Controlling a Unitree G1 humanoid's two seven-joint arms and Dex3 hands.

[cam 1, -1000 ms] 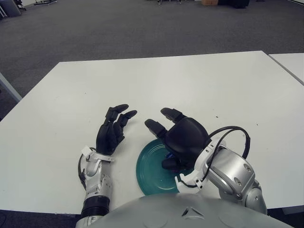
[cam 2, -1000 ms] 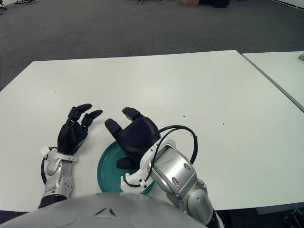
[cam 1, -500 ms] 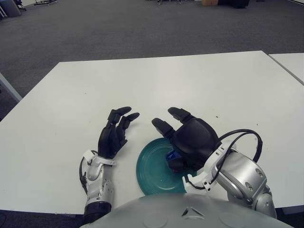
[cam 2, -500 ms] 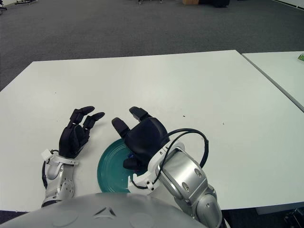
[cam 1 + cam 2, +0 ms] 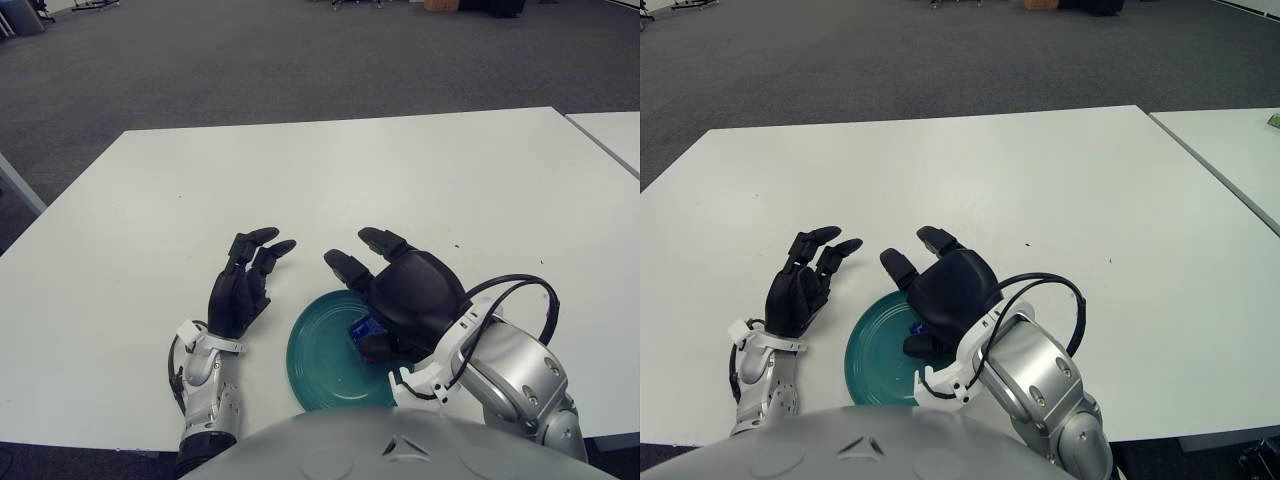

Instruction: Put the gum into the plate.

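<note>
Over the near right part of the green plate (image 5: 325, 355), the right robot hand (image 5: 400, 290) hung palm down, its two long fingers (image 5: 350, 268) spread forward past the plate's far rim and holding nothing. Just under the palm's left edge a small blue piece showed, apparently the gum (image 5: 360, 327), lying on the plate's inner surface near its right side; whether the thumb below it touched it could not be told. The left robot hand (image 5: 240, 290) showed just left of the plate over the white bench (image 5: 420, 170), fingers relaxed and slightly parted, gripping nothing.

By my reading the gum was already in the plate and the release done. The risk lay in the withdrawal: the thumb or palm sat so close to the gum that a sideways pull could drag or flick it over the shallow rim, and a low wrist could catch the rim and shift the plate. The black cable (image 5: 510, 290) looping off the forearm could also snag.

Seen from the left eye, the gum appeared as a distinct blue block beside the palm; from the right eye only a sliver of blue (image 5: 919, 325) peeked out. The right eye alone caught a small green thing (image 5: 1274, 121) on the neighbouring bench.
</note>
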